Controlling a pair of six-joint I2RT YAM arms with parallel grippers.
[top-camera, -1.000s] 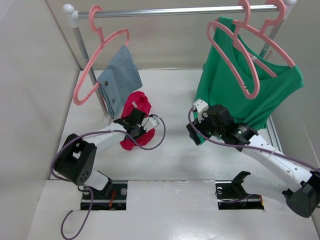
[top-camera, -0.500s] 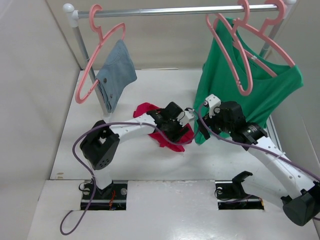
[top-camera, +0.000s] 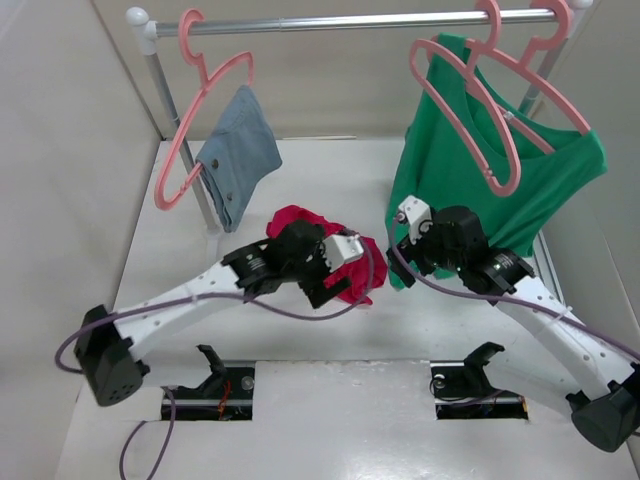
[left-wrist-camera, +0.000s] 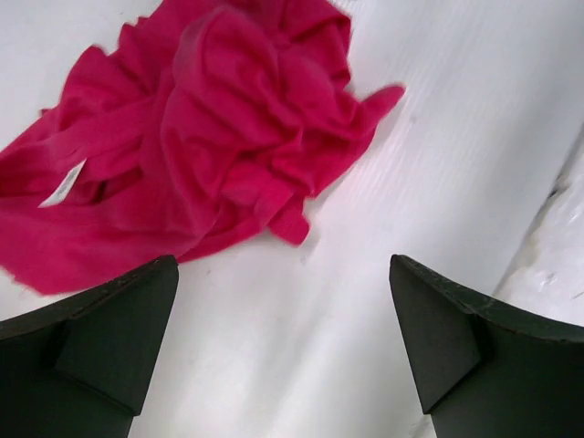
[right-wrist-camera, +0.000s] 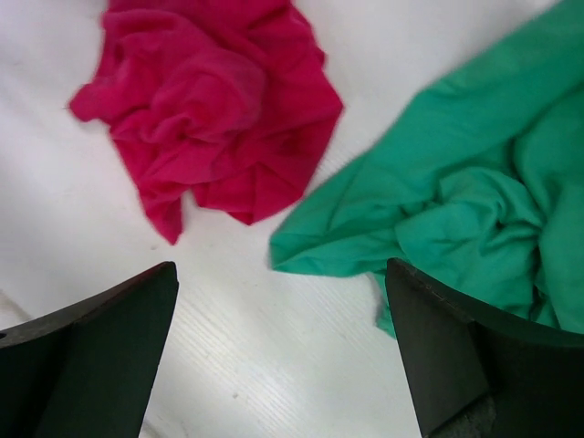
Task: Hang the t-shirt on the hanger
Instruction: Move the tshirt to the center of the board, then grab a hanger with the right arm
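The t-shirt (top-camera: 305, 222) (left-wrist-camera: 201, 137) (right-wrist-camera: 210, 100) lies crumpled on the white table mid-scene, its white label (left-wrist-camera: 62, 185) showing. My left gripper (top-camera: 332, 278) (left-wrist-camera: 283, 338) hovers open over the t-shirt's near edge, with only bare table between its fingers (left-wrist-camera: 100, 338). My right gripper (top-camera: 400, 256) (right-wrist-camera: 283, 338) is open just right of the t-shirt, above the gap between it and the green top's hem. The bare pink hanger (top-camera: 503, 186) hangs on the rail in front of the green top.
A green top (top-camera: 560, 165) (right-wrist-camera: 456, 210) hangs on a second pink hanger (top-camera: 555, 100), its hem resting on the table. A third pink hanger (top-camera: 200, 110) at the left bears blue denim (top-camera: 240, 155). The metal rail (top-camera: 350, 20) spans the back; walls enclose both sides.
My left gripper carried the t-shirt rightward to mid-table, then opened and let it go. The left arm has swung wide. The right arm shifted slightly.
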